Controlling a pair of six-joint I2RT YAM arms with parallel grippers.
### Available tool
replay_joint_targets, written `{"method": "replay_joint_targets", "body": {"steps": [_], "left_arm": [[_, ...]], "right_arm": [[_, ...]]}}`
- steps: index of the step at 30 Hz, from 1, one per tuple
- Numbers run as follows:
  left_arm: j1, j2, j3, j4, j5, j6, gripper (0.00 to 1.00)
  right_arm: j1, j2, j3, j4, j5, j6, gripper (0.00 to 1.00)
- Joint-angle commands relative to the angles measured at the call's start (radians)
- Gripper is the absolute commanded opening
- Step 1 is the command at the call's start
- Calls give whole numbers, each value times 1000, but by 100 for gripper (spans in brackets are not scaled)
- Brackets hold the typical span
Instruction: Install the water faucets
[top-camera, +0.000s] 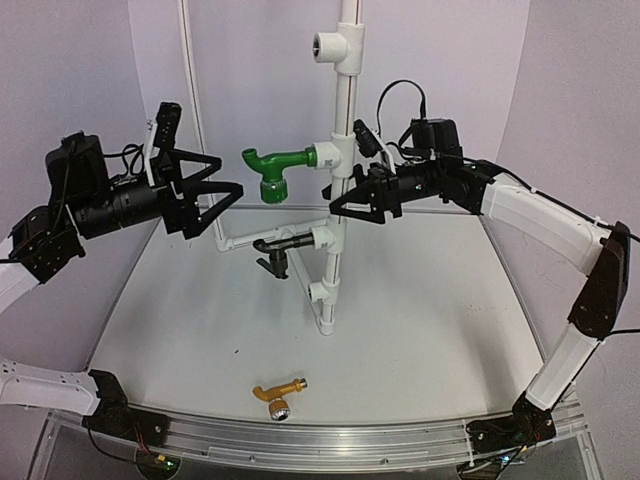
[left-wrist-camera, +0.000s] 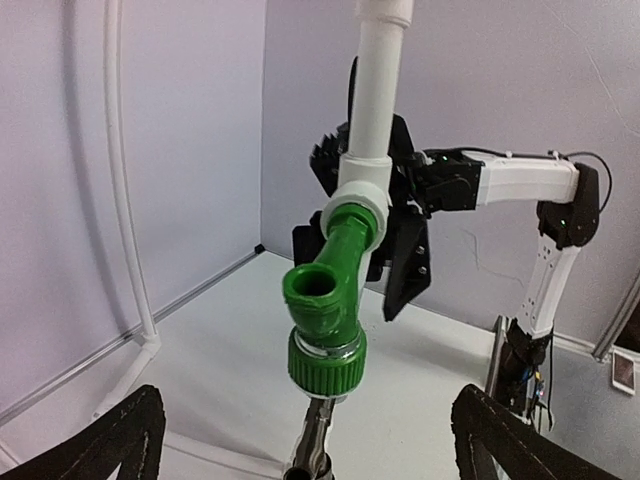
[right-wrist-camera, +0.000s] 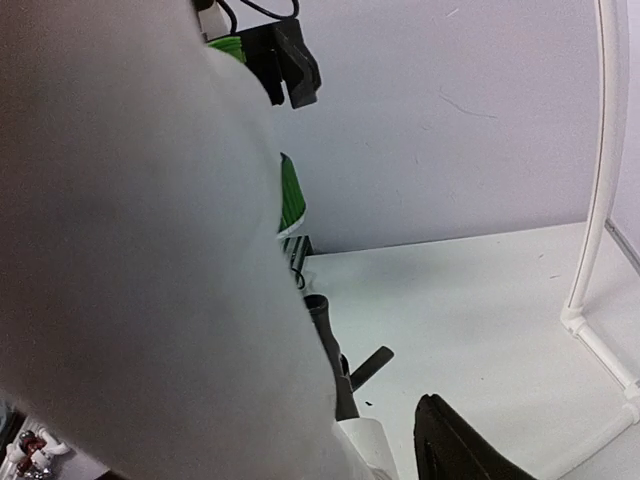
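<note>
Top external: left tool wide open, empty, facing green faucet mounted on pipe; right tool at pipe, closure unclear; golden-orange faucet on tabletop, best grasped by body, thread free

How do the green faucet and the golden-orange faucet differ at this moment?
The green faucet is joined to a tee on the white pipe stand; the golden-orange faucet lies loose on the table. The green faucet sits raised above the table; the golden-orange one rests near the front edge. Both have a similar curved shape.
</note>
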Motion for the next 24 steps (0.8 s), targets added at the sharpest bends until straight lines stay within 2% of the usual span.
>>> {"method": "replay_joint_targets", "body": {"steps": [1, 7, 11, 14, 18, 21, 24], "left_arm": [[4, -49, -5, -2, -193, -130, 100], [8, -15, 51, -154, -549, -262, 100], [63, 61, 105, -301, -651, -360, 100], [182, 101, 129, -376, -572, -434, 100], [459, 160, 120, -434, -294, -506, 100], [620, 201, 47, -393, -85, -531, 100], [703, 225, -45, -326, 34, -534, 100]], "right_arm": [[-20, -49, -4, -32, 13, 39, 87], [-66, -97, -21, -31, 14, 45, 97], [-112, -145, -49, -30, 9, 50, 98], [-167, -191, -89, -31, 12, 46, 98], [-259, -241, -159, -31, 48, 47, 98], [-315, -259, -212, -33, 94, 27, 98], [-365, -246, -261, -35, 106, 20, 98]]}}
